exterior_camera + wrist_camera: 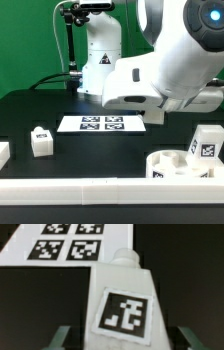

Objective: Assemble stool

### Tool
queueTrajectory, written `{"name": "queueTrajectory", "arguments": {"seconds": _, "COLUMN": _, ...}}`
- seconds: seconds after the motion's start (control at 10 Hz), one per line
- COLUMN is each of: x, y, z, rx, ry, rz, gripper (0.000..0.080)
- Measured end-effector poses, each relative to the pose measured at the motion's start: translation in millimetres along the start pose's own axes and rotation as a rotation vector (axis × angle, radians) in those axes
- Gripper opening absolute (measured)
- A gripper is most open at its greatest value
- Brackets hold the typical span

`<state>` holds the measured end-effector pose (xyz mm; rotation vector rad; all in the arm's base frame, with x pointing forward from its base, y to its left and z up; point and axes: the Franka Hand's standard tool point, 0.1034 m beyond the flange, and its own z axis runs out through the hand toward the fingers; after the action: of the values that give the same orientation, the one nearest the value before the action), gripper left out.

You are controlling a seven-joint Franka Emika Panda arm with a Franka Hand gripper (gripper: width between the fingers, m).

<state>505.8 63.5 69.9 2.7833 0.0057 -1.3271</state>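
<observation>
Leg [124,288], seemingly a stiff, light, rather slippery plastic block, is pinched at its flat sides by the gripper [122,340], a sensible place to hold.

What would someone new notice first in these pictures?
The big white robot arm fills the exterior view's upper right. In the wrist view, a tagged white leg sits gripped in the end effector, with the marker board on the black table beyond.
</observation>
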Motion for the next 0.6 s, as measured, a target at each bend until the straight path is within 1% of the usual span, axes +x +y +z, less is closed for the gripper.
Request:
{"name": "queueTrajectory", "arguments": {"seconds": 0.1, "x": 7.7, "y": -1.4, "z": -7.5, "rx": 0.007, "ry": 0.096, "rz": -0.001, "gripper": 0.0325}}
{"name": "queueTrajectory", "arguments": {"seconds": 0.3, "x": 2.0, "y": 0.8, "z": -26.8, "rx": 0.023, "ry": 0.23, "rz": -0.001, "gripper": 0.0325}}
{"name": "queueTrajectory", "arguments": {"seconds": 0.4, "x": 1.2, "y": 1.7, "z": -32.7, "rx": 0.027, "ry": 0.27, "rz": 0.0, "gripper": 0.0325}}
{"name": "queueTrajectory", "arguments": {"seconds": 0.5, "x": 5.6, "y": 0.5, "z": -43.4, "rx": 0.033, "ry": 0.361, "rz": -0.002, "gripper": 0.0325}}
{"name": "queueTrajectory", "arguments": {"seconds": 0.6, "x": 7.8, "y": -0.7, "z": -45.4, "rx": 0.04, "ry": 0.452, "rz": -0.003, "gripper": 0.0325}}
